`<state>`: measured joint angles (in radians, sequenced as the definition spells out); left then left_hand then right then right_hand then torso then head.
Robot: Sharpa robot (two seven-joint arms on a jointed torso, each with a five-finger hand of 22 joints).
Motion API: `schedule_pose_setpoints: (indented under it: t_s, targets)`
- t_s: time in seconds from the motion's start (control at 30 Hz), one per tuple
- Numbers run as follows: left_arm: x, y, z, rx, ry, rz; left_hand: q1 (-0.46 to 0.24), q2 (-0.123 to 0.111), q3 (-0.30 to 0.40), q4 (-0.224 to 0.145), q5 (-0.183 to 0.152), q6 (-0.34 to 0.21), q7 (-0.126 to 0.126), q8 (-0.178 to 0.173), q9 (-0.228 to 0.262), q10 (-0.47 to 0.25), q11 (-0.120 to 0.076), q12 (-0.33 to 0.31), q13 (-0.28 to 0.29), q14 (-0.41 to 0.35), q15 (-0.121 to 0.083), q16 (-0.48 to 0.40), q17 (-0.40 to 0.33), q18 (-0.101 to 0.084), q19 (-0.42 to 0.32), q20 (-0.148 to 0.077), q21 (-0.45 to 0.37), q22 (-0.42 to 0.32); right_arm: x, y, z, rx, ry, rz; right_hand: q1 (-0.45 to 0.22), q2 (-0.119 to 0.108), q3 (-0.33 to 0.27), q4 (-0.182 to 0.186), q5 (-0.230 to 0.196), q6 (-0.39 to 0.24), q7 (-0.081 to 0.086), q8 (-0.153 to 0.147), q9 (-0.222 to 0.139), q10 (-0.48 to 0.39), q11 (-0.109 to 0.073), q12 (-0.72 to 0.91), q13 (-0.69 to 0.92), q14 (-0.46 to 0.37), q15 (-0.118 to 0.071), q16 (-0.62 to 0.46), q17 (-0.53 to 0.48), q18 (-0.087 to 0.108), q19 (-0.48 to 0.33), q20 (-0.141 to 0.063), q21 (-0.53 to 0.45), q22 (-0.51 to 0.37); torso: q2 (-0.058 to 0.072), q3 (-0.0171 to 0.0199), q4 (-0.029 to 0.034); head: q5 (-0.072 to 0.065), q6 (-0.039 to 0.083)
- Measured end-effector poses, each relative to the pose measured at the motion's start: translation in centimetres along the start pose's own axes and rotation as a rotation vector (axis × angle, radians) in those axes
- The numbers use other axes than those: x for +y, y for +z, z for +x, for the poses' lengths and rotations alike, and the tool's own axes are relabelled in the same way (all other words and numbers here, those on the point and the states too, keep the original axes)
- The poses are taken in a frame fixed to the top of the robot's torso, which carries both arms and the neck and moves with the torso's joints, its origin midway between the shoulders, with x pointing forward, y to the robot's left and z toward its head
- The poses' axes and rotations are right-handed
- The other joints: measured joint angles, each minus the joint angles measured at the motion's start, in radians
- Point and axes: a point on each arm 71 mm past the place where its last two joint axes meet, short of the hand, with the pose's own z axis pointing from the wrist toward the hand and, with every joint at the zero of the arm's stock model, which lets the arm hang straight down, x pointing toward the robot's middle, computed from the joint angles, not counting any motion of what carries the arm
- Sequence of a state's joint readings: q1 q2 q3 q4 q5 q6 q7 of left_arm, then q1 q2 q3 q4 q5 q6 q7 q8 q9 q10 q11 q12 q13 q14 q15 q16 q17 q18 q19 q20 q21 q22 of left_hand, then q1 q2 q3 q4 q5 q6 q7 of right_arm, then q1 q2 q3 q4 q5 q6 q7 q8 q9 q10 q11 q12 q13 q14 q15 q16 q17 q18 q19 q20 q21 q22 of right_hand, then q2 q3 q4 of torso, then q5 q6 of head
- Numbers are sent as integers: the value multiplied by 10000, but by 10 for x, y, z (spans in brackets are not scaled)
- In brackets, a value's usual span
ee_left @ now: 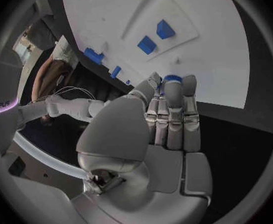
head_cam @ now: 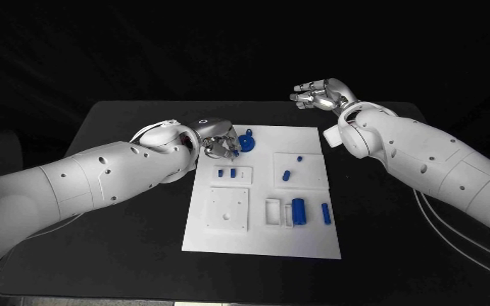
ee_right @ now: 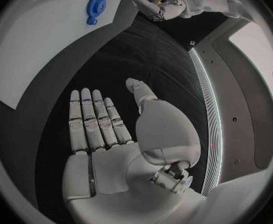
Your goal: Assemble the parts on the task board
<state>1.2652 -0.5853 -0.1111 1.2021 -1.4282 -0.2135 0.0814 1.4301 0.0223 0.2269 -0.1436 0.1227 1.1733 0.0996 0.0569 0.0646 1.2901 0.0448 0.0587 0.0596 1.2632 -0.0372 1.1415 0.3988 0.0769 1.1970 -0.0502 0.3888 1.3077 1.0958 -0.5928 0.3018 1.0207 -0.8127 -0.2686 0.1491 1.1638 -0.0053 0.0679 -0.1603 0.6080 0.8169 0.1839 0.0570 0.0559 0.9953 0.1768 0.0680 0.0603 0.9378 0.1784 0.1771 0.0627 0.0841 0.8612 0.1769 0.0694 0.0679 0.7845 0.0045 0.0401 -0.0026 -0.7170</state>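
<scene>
On the black table (head_cam: 122, 115), the left hand (head_cam: 217, 143) pinches a blue part (ee_left: 172, 78); the right hand (head_cam: 323, 95) hovers spread, holding nothing.

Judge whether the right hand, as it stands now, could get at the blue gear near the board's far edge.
Probably yes. The right hand is open and raised beyond the task board, with bare table between. But the left hand sits right beside the blue gear, crowding it.

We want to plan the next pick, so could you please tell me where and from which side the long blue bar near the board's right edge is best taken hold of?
Grip the long blue bar across its narrow width at mid-length, coming straight down from above. It lies flat on the task board, lengthwise toward the robot, with bare board on both long sides, so fingers probably fit there. The right hand, open and raised beyond the board, looks the nearer one.
</scene>
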Motion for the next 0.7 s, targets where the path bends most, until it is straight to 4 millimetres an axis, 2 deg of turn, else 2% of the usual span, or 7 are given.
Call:
schedule_pose_setpoints:
  t_s: [0.33, 0.5, 0.7]
  targets:
    - [7, -2, 0, 81, -12, -244, 0, 0, -28, -28, -1, 33, -36, -1, -4, -1, 0, 0, -1, 0, 0, 0, 0, 0, 0, 1, 0, -1, -2, -1, 0, 20, 9, 33, 0, 0, 0, 0, 0, 0, 0, 0, 0, 0, 0, 0, 0, 0, 0, 0, 0, 0, 0, 0, 0, 0, 4, 8, -16, 78, -9]
    - [11, -3, -1, 114, 6, -393, 0, -1, -28, -28, -1, 32, -37, -2, -7, -1, -1, -1, -4, 34, 34, 0, 0, 0, 0, 0, 0, -2, -2, -1, 1, 30, 13, 35, 0, 0, 0, 0, 0, 0, 0, 0, 0, 0, 0, 0, 0, 0, 0, 0, 0, 0, 0, 0, 0, 0, 5, 16, -19, 69, -69]
    - [15, -2, -1, 153, 28, -521, 0, -1, -29, -28, -1, 29, -40, 3, -13, -1, 0, -1, -5, 34, 34, 0, 0, 0, 0, 1, 0, -2, -2, -1, 1, 32, 13, 40, 0, 0, 0, 0, 0, 0, 0, 0, 0, 0, 0, 0, 0, 0, 0, 0, 0, 1, 0, 0, 0, 0, 9, 19, -26, 64, -85]
